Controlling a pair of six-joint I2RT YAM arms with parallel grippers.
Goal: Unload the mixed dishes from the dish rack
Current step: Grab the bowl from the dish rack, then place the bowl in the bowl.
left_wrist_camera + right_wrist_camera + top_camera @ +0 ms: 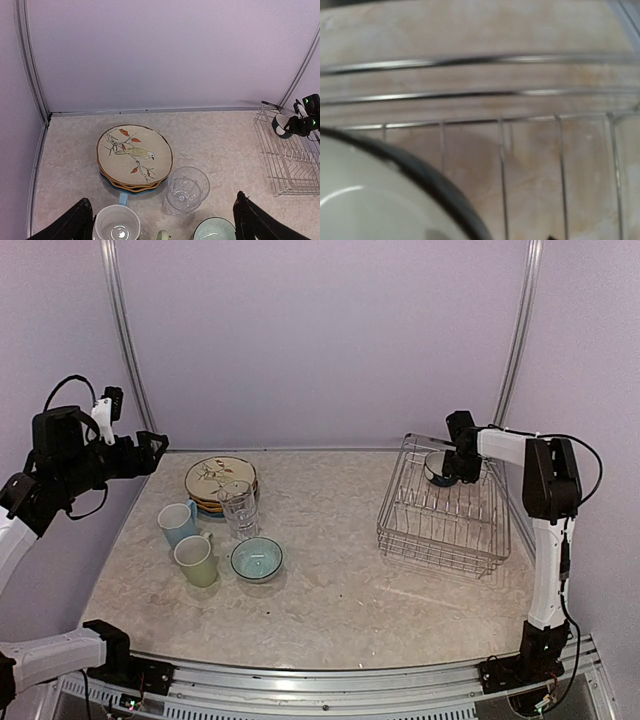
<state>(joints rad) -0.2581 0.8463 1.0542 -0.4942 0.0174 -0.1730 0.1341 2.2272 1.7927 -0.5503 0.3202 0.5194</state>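
Note:
The silver wire dish rack (440, 525) stands at the right. One dark-rimmed bowl with a white inside (436, 468) sits tilted at the rack's far end. My right gripper (455, 465) is right against it, and its jaws are hidden. The right wrist view shows only the bowl (365, 200) close up and the rack wires (500, 92). My left gripper (150, 445) is open and empty, high above the unloaded dishes: the stacked plates (134, 157), the clear tumbler (186, 190), the light blue mug (116, 225), the pale green mug (197, 560) and a teal bowl (214, 230).
The unloaded dishes cluster at the table's left (220, 520). The rack's far wall and grid sides surround the right gripper. A metal frame rail (130, 360) runs up beside the left arm. The back wall is close behind the rack.

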